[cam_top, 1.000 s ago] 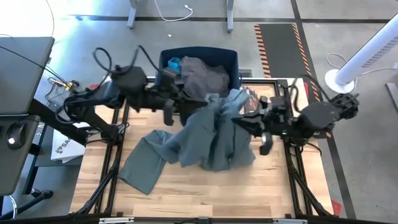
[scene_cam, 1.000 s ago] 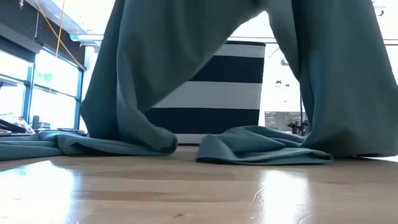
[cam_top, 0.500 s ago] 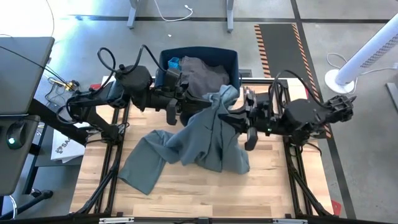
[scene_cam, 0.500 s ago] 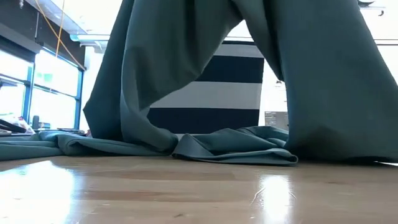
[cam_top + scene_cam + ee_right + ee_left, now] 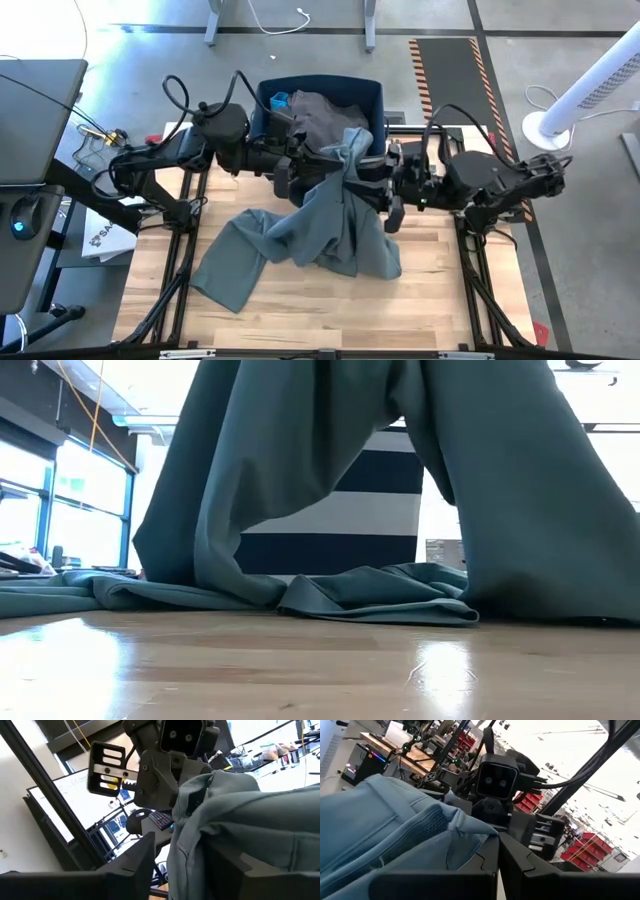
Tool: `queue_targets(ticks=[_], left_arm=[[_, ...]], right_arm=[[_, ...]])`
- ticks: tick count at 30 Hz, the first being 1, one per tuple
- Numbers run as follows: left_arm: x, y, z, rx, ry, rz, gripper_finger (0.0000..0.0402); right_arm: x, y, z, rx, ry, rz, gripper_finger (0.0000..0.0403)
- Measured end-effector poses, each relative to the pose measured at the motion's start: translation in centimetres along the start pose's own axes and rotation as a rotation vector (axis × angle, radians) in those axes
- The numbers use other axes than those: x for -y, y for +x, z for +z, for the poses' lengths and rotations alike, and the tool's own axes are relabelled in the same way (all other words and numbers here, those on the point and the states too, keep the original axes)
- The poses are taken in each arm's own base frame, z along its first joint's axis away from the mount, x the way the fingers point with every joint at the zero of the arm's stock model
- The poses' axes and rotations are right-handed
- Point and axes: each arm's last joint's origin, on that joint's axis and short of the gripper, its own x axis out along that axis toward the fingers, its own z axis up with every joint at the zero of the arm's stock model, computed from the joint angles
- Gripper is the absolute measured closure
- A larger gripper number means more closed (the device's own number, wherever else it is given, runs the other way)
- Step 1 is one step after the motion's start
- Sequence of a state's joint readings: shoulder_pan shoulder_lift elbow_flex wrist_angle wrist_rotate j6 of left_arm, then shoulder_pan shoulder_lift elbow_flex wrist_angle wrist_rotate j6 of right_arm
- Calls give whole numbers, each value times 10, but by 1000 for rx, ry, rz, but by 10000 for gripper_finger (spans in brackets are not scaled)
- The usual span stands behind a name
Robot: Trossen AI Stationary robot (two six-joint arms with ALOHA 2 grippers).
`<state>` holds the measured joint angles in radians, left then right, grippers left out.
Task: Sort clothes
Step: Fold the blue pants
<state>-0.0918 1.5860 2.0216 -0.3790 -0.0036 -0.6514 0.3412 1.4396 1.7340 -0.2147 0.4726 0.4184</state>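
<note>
High view: the grey-green shirt [image 5: 335, 215] hangs in a raised peak between the two arms, its top at the front wall of the navy bin [image 5: 372, 100], while its lower part spreads across the wooden table [image 5: 300, 320] toward the left front. The left gripper [image 5: 318, 160] comes in from the left and meets the fabric at the peak; the right gripper [image 5: 368, 172] faces it from the right. Compared with a second ago, the right arm has swung inward toward the bin and the two grippers now stand nearly touching, so the shirt's peak is narrower and higher. Dark grey-brown trousers [image 5: 325, 115] lie inside the bin, with a bright blue piece [image 5: 279, 101] at its back left corner.

Low view: the shirt [image 5: 300, 480] drapes down in two curtains with folds pooled on the table [image 5: 320, 670]; the striped bin [image 5: 350, 510] shows through the gap. The right-hand fold has drawn in toward the middle since the earliest frame.

Left wrist view: the left gripper [image 5: 497, 865] has its fingers pressed together, pinching an edge of the shirt [image 5: 395, 830]. The right arm's wrist camera faces it just beyond.

Right wrist view: the right gripper [image 5: 177, 862] has its fingers spread apart, with a bunched fold of the shirt [image 5: 240, 820] hanging in the gap between them, no longer squeezed.
</note>
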Motion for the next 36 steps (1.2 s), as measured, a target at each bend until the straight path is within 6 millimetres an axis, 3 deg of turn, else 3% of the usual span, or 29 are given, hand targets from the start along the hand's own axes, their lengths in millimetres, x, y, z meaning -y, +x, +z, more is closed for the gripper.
queue_targets(ticks=[8,16,20,25,30,36], left_arm=[[-9,8,-2,-27,-9,8,401],[-14,9,0,-31,-9,15,401],[-16,9,1,-41,-8,5,401],[-20,9,4,-48,7,5,400],[-26,6,7,-94,21,-18,369],[-32,-19,22,-133,23,5,306]], right_arm=[[5,15,-8,0,-12,-26,205],[12,19,-6,28,-22,-94,203],[14,19,-5,36,-28,-118,246],[15,19,-6,24,-59,-127,381],[16,17,-6,11,-61,-133,394],[16,-1,3,1,-65,-164,397]])
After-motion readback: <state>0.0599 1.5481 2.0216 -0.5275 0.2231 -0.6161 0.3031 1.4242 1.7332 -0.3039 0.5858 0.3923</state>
